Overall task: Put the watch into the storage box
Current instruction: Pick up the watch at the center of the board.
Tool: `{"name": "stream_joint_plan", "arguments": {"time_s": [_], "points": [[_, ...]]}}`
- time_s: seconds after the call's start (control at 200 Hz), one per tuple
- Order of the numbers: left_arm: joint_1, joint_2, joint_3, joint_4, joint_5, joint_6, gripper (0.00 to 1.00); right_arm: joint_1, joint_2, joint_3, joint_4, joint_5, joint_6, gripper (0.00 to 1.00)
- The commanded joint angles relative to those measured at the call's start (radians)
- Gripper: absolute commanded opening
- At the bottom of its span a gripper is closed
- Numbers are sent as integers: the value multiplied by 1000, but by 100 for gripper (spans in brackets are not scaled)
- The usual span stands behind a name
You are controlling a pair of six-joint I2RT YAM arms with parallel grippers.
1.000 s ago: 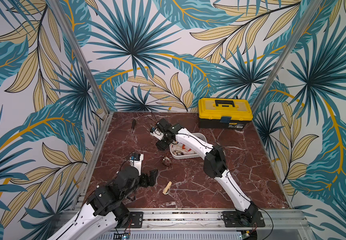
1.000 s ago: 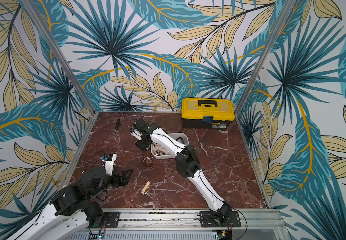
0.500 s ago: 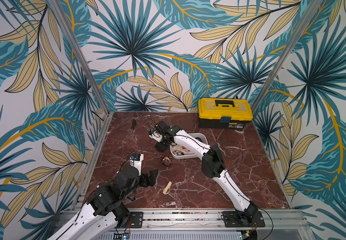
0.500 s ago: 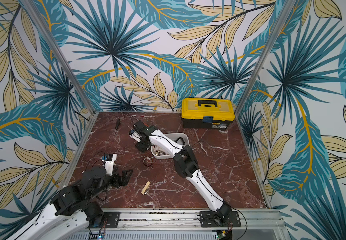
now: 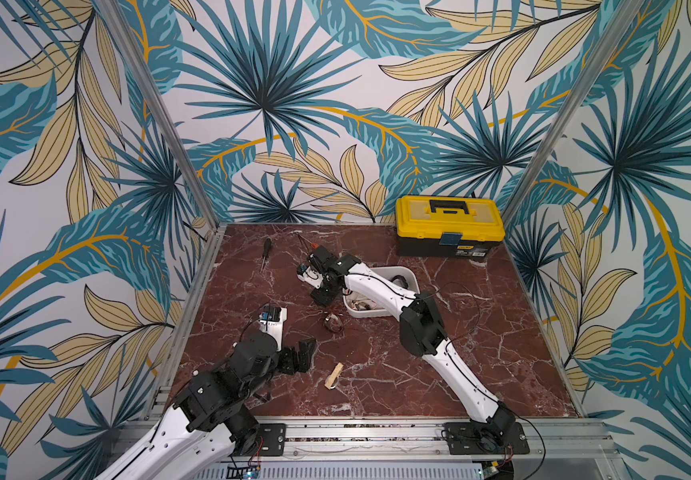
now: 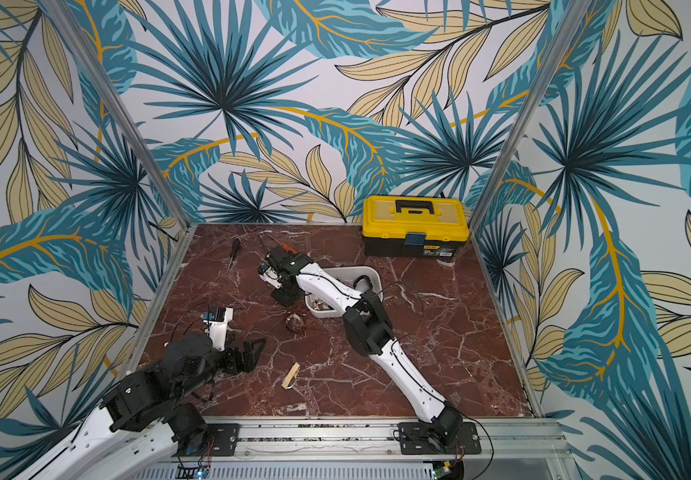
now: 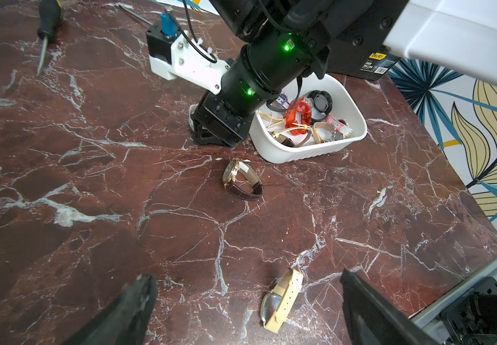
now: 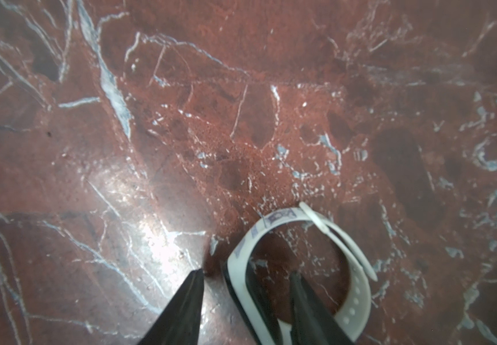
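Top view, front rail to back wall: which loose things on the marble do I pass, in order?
Cream watch → brown watch → storage box → toolbox. The screwdriver is left out because its depth overlaps the boxes.

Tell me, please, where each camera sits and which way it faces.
Both top views: high over the front edge, looking down at the marble table; both arms show.
Left wrist: raised over the table, facing the storage box and a brown-strap watch; the open left gripper and the right arm show.
Right wrist: just above the table, on the white watch; right gripper straddles its band.
Shared: top and left-wrist views both show the storage box.
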Motion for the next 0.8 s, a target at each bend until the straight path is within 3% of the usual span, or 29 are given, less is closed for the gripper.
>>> {"name": "stream_joint_plan", "arguments": {"time_s": [0.0, 0.19, 0.501, 0.796], "points": [[-2, 0, -4, 27, -5, 20, 100, 3, 28, 3, -31, -9, 9, 41], [-3, 0, -5, 30, -5, 22, 100, 5, 31, 3, -33, -21, 23, 26], [-2, 0, -10, 34, -7, 23, 100, 5, 11, -1, -10, -60, 72, 18], [-2, -4, -7, 31, -7, 21, 100, 3, -98, -65, 81, -134, 175, 15]]}}
